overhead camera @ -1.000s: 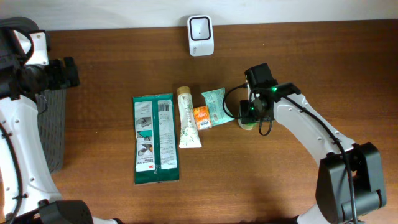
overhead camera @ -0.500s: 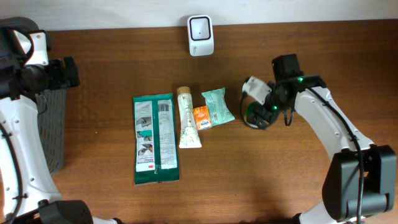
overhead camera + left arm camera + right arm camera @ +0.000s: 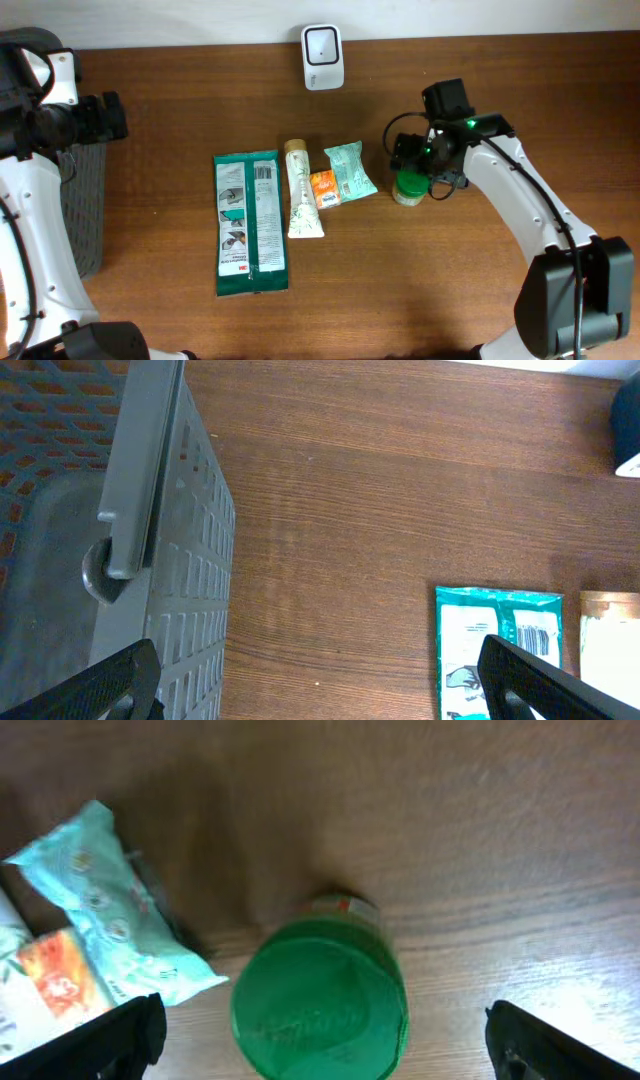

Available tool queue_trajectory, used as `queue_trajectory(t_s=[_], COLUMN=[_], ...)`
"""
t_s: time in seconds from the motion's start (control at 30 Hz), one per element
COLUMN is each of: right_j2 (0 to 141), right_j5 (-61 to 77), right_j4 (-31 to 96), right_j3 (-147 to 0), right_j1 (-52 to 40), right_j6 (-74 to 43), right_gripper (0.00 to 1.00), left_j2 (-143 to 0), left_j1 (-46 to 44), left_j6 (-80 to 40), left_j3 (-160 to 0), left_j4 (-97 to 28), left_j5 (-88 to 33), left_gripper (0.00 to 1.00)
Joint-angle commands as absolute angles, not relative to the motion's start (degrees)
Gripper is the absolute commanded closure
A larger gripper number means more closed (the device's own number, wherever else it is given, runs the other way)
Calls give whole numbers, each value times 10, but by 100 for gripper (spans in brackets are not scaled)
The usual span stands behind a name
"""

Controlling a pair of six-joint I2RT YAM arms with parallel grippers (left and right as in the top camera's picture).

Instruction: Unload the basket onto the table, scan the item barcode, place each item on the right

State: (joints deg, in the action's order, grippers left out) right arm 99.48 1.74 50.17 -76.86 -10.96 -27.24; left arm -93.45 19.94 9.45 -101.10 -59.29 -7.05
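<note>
Right end effector [image 3: 325, 1045] gapes empty over the green-lidded jar [image 3: 320, 1010], three o'clock of the teal sachet [image 3: 105, 915]; left end effector [image 3: 320, 695] likewise.

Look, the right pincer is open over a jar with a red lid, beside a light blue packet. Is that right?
Not quite: the lid is green, not red. The right wrist view shows the right pincer open over a jar with a green lid, beside a light blue packet.
</note>
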Motion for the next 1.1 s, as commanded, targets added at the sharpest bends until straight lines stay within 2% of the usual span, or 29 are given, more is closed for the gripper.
queue_trajectory(t_s=[0.0, 0.1, 0.17, 0.23, 0.33, 0.37, 0.43, 0.5, 0.57, 0.63, 0.73, 0.77, 0.83, 0.9, 0.93, 1.07], right_j2=[998, 1023, 1040, 1048, 1052, 1051, 1046, 1039, 1036, 1040, 1063, 1064, 1064, 1064, 1064, 1063], right_j5=[12, 19, 19, 19, 19, 23, 28, 33, 99, 109, 96, 97, 94, 95, 95, 95], right_j4=[491, 490, 505, 507, 520, 521, 553, 589, 611, 607, 608, 607, 611, 613, 611, 663], right_j3=[-752, -752, -752, -752, -752, -756, -802, -848, -873, -861, -828, -824, -823, -823, -823, -900], right_j1=[-113, -117, -117, -117, -117, -116, -116, -116, -116, -116, -116, -116, -116, -116, -116, -116], right_j6=[-289, -288, -272, -268, -252, -230, -149, -57, 131, 272, 422, 434, 442, 406, 359, 94], right_gripper=[1, 0, 11, 17, 33, 39, 44, 44, 44, 43, 43, 43, 30, 22, 4, 2], left_j2=[-926, -926, -926, -926, -926, -926, -926, -926, -926, -926, -926, -926, -926, -926, -926, -926], left_j1=[201, 201, 201, 201, 201, 201, 201, 201, 201, 201, 201, 201, 201, 201, 201, 201], left_j6=[102, 102, 102, 102, 102, 102, 102, 102, 102, 102, 102, 102, 102, 102, 102, 102], left_j3=[-1014, -1014, -1014, -1014, -1014, -1014, -1014, -1014, -1014, -1014, -1014, -1014, -1014, -1014, -1014, -1014], left_j4=[-593, -593, -593, -593, -593, -593, -593, -593, -593, -593, -593, -593, -593, -593, -593, -593], left_j5=[-71, -71, -71, -71, -71, -71, -71, -71, -71, -71, -71, -71, -71, -71, -71, -71], left_gripper=[1, 1, 1, 1, 1, 1, 1, 1, 1, 1, 1, 1, 1, 1, 1, 1])
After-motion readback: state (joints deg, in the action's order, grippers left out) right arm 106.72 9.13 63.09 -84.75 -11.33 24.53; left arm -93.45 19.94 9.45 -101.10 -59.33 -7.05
